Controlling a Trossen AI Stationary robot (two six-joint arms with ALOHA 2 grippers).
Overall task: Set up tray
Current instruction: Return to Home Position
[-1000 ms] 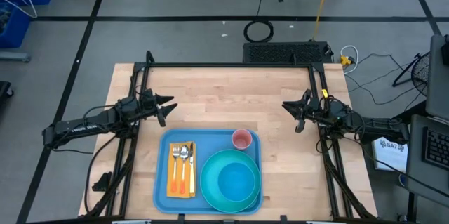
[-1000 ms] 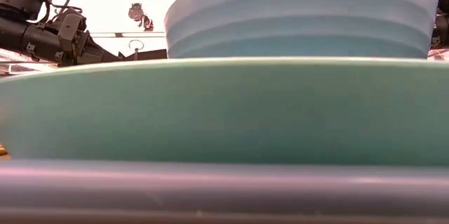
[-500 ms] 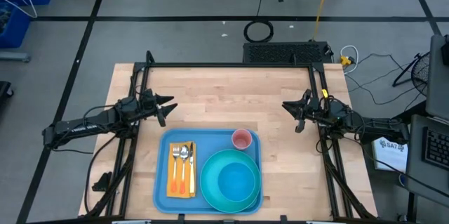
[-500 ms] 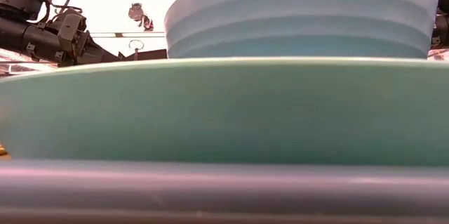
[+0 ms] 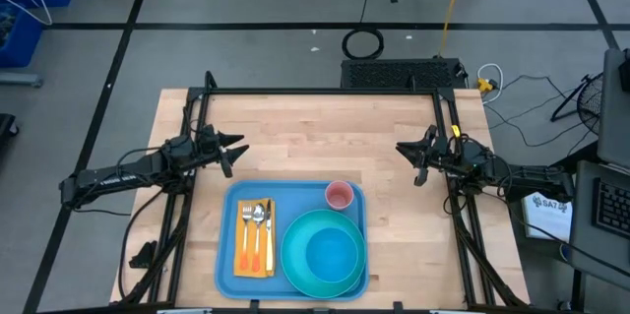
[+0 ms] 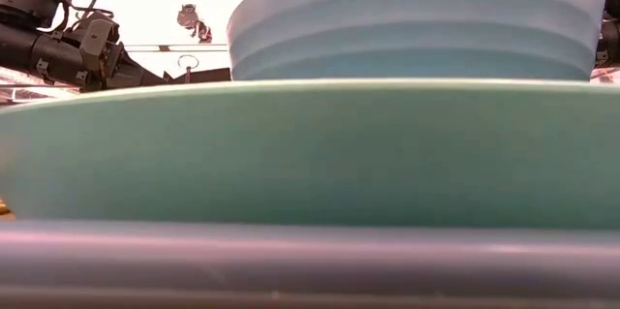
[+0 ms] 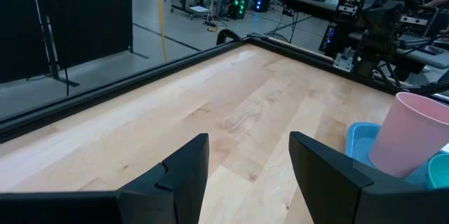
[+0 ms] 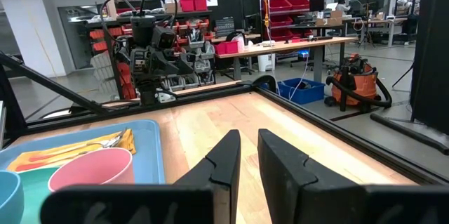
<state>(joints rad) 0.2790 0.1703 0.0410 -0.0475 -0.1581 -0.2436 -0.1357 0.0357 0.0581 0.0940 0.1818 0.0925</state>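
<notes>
The light-blue tray (image 5: pixel 224 255) lies at the table's near edge. On it are an orange napkin (image 5: pixel 242 255) with a fork and spoon (image 5: pixel 258 218), a round teal plate (image 5: pixel 295 265) carrying a blue bowl (image 5: pixel 331 253), and a pink cup (image 5: pixel 339 195) standing upright in the far right corner. My left gripper (image 5: pixel 234 153) hovers open above the wood, left of and beyond the tray. My right gripper (image 5: pixel 406 153) hovers right of and beyond the tray, its fingers only a narrow gap apart (image 8: pixel 249 155). Neither touches anything.
Bare wood fills the table's far half between the two arms. A black frame rail (image 5: pixel 325 92) runs along the far edge and down both sides. In the low view the plate (image 6: pixel 310 154), bowl (image 6: pixel 417 18) and tray rim (image 6: pixel 310 261) hide nearly everything.
</notes>
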